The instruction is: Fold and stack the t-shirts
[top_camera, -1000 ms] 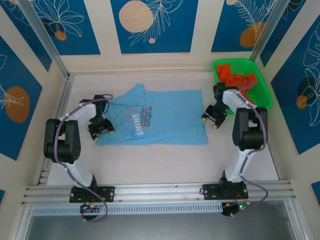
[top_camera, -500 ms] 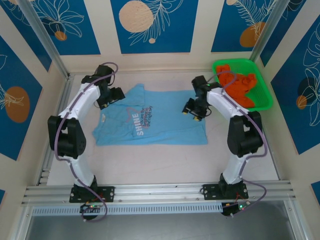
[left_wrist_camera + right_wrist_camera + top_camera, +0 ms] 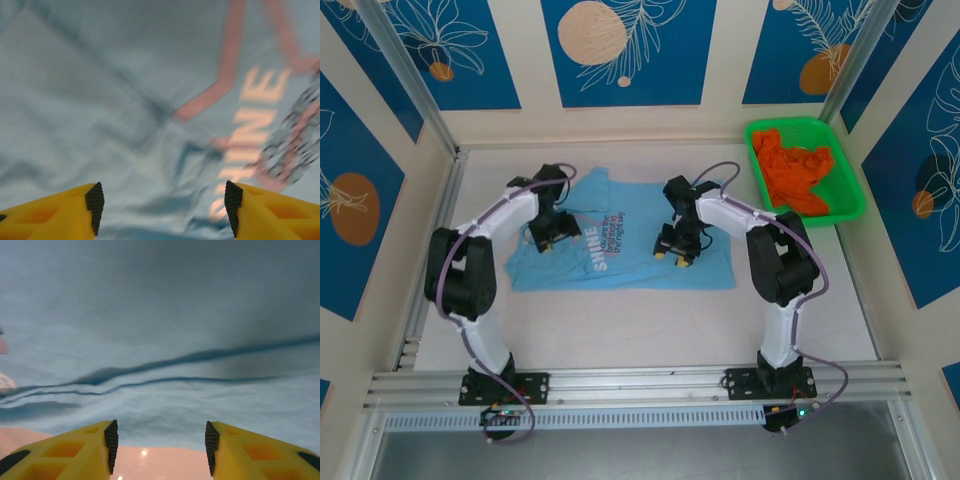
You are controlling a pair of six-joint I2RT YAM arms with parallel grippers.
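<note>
Blue t-shirt (image 3: 640,245): spread flat on desk (image 3: 620,320). Orange t-shirt (image 3: 795,175): bunched in basket (image 3: 857,195). Left gripper (image 3: 160,200), right gripper (image 3: 159,440): open over blue cloth, holding nothing; folding and stacking apparently all remain.

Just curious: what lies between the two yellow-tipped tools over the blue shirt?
The SHINE lettering on the light blue t-shirt, between left tool and right tool, in the top view.
</note>
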